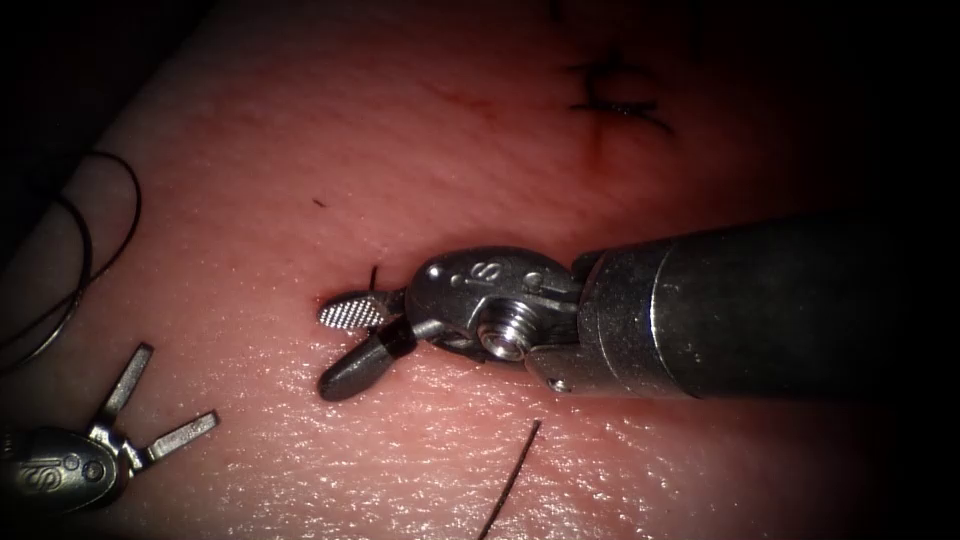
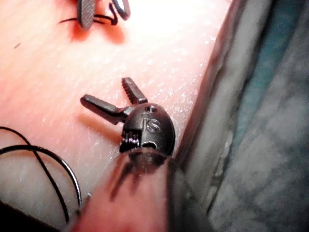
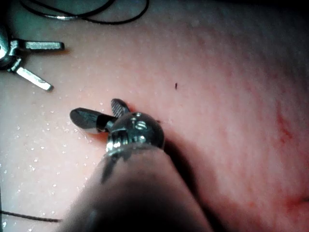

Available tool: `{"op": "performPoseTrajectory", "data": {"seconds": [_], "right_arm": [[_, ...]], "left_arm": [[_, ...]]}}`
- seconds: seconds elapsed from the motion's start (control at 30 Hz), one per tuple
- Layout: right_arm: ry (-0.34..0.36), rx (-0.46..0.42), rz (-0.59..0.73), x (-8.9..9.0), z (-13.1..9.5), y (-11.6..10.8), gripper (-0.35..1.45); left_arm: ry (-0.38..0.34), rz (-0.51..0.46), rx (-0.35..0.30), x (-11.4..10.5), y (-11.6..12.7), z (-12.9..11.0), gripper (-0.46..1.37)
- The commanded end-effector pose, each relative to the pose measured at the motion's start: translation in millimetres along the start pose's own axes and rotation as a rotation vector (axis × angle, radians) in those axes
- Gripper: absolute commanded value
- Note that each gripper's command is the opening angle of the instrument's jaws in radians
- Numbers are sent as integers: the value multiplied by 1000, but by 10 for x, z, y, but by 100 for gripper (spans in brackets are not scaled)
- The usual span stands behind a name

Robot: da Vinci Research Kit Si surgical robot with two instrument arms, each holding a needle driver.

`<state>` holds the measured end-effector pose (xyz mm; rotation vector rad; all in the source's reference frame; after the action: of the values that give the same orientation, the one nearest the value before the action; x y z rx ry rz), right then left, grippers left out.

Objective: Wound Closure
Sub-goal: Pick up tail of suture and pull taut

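My right tool (image 1: 328,350) lies across the middle of the tissue (image 1: 300,150), jaws open and holding nothing. A short dark thread end (image 1: 373,278) stands out of the tissue just behind its upper jaw, with a little red fluid there. My left tool (image 1: 180,385) rests at the lower left, jaws open and empty. Black thread (image 1: 133,200) loops off the tissue's left edge. A thin grey curve (image 1: 65,315) in that loop looks like the needle, lying loose outside the tissue. The wrist views show the left tool (image 2: 105,91) and the right tool (image 3: 94,108) open.
A tied stitch (image 1: 620,95) with cut ends sits at the back right, with a red line below it. A loose dark strand (image 1: 515,470) lies on the tissue in front of the right tool. The tissue's edge (image 2: 212,72) drops off beside the left tool.
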<state>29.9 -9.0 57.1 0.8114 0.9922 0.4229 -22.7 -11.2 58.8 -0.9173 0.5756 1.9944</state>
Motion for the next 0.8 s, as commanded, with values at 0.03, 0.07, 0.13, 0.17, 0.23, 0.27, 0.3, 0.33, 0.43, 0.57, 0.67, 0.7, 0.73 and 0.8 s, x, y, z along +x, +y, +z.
{"op": "performPoseTrajectory", "data": {"seconds": [0.03,0.07,0.13,0.17,0.23,0.27,0.3,0.33,0.43,0.57,0.67,0.7,0.73,0.8], "right_arm": [[0,7,-6,1,0,0,115],[0,7,-5,2,-1,0,115],[1,7,-4,2,-2,0,115],[1,7,-3,3,-3,1,115],[1,7,-7,4,-6,2,115],[2,8,-7,5,-7,2,115],[2,5,-11,5,-9,2,116],[3,3,-10,6,-11,3,116],[9,-7,-19,7,-18,2,116],[17,-15,-32,7,-33,1,116],[16,-15,-39,4,-44,-1,116],[18,-13,-38,2,-47,-2,116],[17,-17,-41,-2,-53,-3,116],[16,-26,-42,-7,-61,-3,116]], "left_arm": [[0,0,-1,0,0,0,53],[-1,0,2,0,0,0,53],[0,0,-1,0,0,0,53],[1,0,-4,0,0,0,52],[11,5,-14,1,0,1,50],[15,5,-26,1,1,2,49],[16,5,-47,2,2,3,48],[19,12,-68,3,2,4,47],[15,16,-139,7,6,9,48],[22,31,-214,14,12,20,48],[11,48,-265,19,18,29,50],[5,57,-280,21,20,32,51],[-3,61,-304,24,24,36,51],[-3,64,-329,28,30,41,53]]}}
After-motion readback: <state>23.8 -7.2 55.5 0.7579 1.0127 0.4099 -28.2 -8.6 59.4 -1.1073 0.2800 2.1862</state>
